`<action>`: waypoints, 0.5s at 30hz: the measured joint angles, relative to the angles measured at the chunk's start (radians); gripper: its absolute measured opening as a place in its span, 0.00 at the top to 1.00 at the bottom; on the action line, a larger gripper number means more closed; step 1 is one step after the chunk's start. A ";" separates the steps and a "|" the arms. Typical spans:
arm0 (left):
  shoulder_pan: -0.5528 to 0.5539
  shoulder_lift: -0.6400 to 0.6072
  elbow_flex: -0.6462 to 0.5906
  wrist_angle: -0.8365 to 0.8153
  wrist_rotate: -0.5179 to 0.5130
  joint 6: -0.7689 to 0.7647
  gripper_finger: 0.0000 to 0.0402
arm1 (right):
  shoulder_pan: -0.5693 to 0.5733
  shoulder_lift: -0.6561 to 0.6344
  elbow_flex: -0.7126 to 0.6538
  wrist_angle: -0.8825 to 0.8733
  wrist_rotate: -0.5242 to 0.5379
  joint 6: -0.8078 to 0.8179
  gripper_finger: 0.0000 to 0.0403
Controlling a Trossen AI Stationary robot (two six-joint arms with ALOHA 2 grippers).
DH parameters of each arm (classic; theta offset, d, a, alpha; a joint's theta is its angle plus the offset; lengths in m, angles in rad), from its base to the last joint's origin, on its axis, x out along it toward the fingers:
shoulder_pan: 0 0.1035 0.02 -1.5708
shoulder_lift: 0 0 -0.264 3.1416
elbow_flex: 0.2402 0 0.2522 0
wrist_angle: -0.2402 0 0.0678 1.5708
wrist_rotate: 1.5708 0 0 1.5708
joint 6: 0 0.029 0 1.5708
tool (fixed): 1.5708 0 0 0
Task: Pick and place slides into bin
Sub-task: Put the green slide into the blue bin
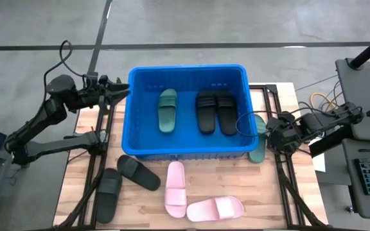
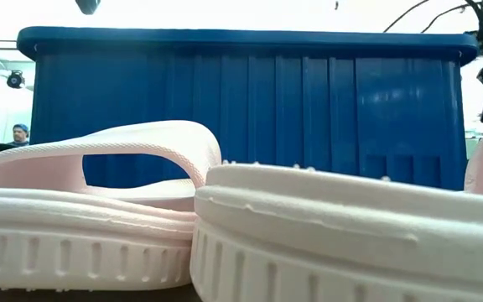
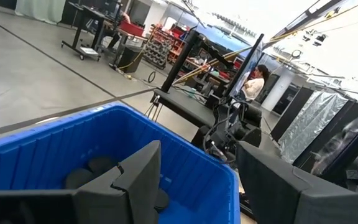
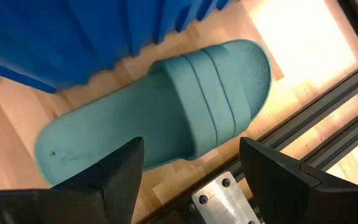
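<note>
Ribbed blue bin (image 1: 188,153), foam slides (image 1: 204,208)

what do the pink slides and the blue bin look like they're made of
Pink slides: probably soft foam, matte; the low view shows a finely grainy surface and moulded grooves along the sole edge. Blue bin: apparently rigid moulded plastic, slightly glossy, with ribbed walls and a thick rim.

Right gripper (image 4: 191,165) fingers partly open, nothing between them. Left gripper (image 3: 197,180) parted, nothing between fingers.
</note>
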 joint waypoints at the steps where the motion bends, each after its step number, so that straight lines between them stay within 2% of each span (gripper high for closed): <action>1: 0.000 0.002 0.000 0.000 0.000 0.000 0.52 | 0.000 0.012 0.015 -0.001 0.000 0.002 0.37; 9: 0.000 0.026 0.000 0.000 0.008 0.001 0.52 | 0.000 0.085 0.050 0.007 -0.031 -0.076 0.39; 12: 0.000 0.025 0.000 0.002 0.016 0.001 0.52 | 0.000 0.118 0.061 0.026 -0.054 -0.027 0.38; 15: 0.000 0.015 0.000 0.002 0.017 0.001 0.52 | 0.000 0.158 0.078 0.030 -0.036 0.091 0.38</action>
